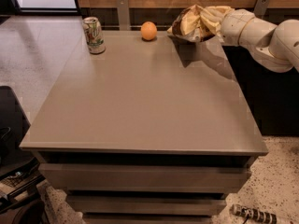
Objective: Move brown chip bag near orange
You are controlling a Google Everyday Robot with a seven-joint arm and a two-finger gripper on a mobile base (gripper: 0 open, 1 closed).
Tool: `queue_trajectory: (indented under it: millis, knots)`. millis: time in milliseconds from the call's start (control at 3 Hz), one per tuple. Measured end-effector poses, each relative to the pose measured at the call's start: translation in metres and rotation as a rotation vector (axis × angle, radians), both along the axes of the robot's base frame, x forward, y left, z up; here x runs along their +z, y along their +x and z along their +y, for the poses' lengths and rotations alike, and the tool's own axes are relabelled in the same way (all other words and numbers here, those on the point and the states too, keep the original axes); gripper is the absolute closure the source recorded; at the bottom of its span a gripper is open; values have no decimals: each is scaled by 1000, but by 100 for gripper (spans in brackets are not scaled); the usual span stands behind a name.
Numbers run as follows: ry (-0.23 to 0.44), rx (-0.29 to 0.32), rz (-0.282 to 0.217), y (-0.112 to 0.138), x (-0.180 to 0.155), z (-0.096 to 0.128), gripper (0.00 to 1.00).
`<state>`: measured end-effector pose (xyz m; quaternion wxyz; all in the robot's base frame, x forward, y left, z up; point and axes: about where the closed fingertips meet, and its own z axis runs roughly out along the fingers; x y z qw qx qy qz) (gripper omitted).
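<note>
The brown chip bag (192,24) is crumpled, with pale yellow edges, and hangs just above the far right part of the table, casting a shadow beneath it. My gripper (214,21) comes in from the right on a white arm (261,34) and is opening at the bag's right end; the bag hides most of its fingers. The orange (148,31) sits on the table near the far edge, a short gap to the left of the bag.
A green-and-white soda can (94,35) stands at the far left of the grey table (140,106). A wooden wall with metal brackets runs behind the table. Dark drawers lie below the front edge, and clutter lies on the floor at lower left.
</note>
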<state>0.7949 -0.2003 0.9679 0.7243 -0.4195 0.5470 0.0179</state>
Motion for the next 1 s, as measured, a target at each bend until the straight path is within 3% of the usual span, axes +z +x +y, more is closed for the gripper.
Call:
queue_trajectory:
  millis: [667, 1000]
  knots:
    - [2, 9, 0, 1, 0, 6, 12]
    - [2, 13, 1, 2, 0, 9, 0]
